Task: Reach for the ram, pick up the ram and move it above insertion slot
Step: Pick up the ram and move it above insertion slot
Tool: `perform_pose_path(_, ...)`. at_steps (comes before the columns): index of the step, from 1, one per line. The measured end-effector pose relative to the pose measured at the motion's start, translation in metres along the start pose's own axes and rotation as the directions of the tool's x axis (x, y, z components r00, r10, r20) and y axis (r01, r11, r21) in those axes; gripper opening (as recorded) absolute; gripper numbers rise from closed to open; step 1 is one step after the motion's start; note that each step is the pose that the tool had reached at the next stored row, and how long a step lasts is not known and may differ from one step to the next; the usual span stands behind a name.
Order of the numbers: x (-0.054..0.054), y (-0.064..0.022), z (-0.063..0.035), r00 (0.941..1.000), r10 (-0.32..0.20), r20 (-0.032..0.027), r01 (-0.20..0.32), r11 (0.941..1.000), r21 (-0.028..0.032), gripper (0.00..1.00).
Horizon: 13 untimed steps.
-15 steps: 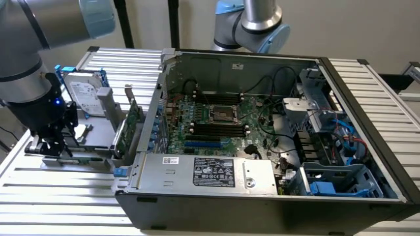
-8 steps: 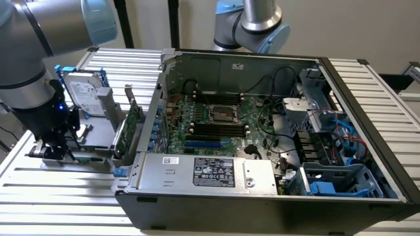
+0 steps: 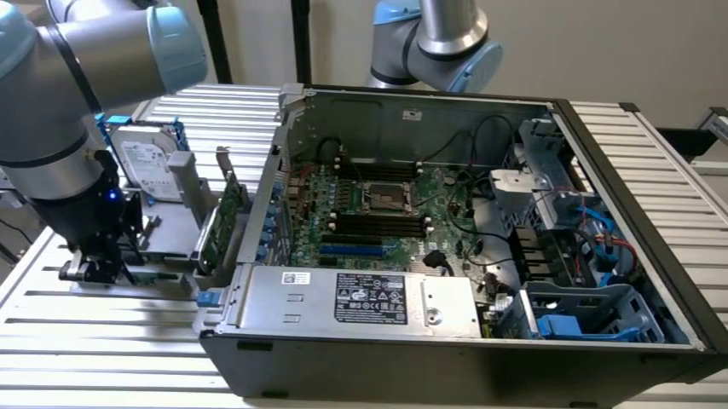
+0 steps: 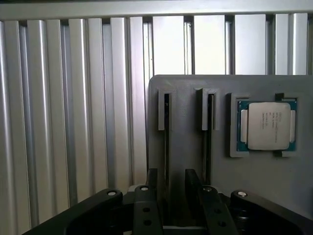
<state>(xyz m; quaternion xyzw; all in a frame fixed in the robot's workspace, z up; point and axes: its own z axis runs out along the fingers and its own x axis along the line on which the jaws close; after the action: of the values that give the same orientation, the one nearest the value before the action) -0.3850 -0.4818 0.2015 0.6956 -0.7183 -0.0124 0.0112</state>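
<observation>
there, slatted table point(image 3: 102, 341) with open case point(image 3: 455, 375) on the exterior view's right. beside it, grey holder point(image 4: 220, 83), open air above. gripper point(image 4: 171, 178) released, fingers either side of ram point(image 4: 167, 132), upright on edge in a slot. probably light, stiff, fragile; best pinched across flat faces. cpu point(image 4: 267, 126) nearby.

A ribbed aluminium table point(image 3: 102, 341) is carrying an open computer case point(image 3: 455, 366) at its centre, while a grey parts holder point(image 3: 165, 228) is standing at the case's nine o'clock in the exterior view.
</observation>
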Motion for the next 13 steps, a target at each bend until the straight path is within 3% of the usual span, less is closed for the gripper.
perform_pose_path(13, -0.0001, -0.0040, 0.0060, 1.0000, -0.007, 0.0000, 0.007, 1.0000, -0.0001, 0.36)
